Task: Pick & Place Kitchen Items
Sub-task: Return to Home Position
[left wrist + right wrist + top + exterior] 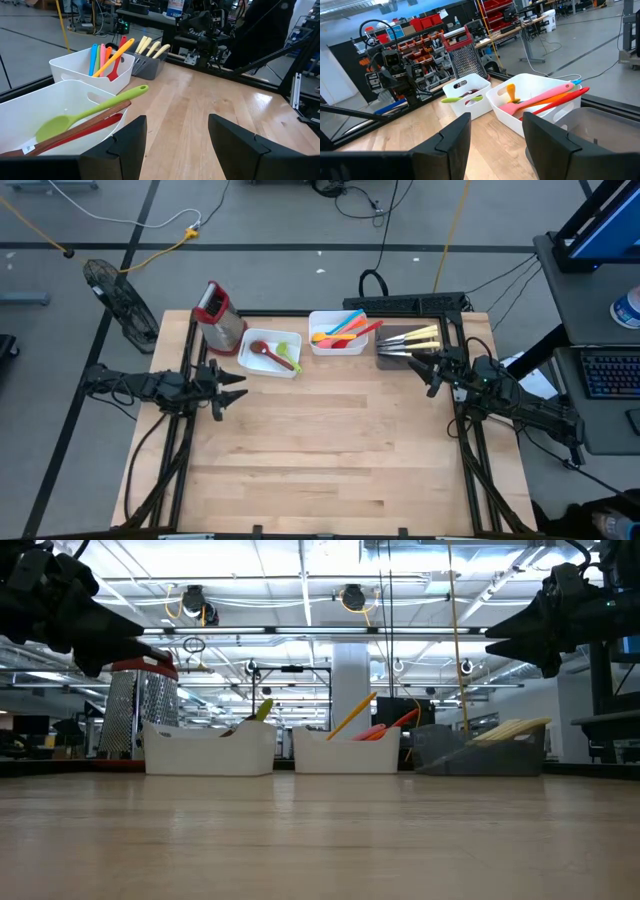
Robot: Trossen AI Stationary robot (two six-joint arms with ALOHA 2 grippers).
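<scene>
Left gripper hangs over the table's left edge, near the left white bin, and on its wrist camera I see both fingers spread apart with nothing between them. Right gripper hovers at the right edge beside the dark tray, fingers likewise parted and empty. In the left white bin lie a green spoon, a red spoon and a brown spoon. Orange, pink, blue and red utensils fill the right white bin, and pale-handled knives rest in the dark tray. A red-topped grater stands just left of the bins
</scene>
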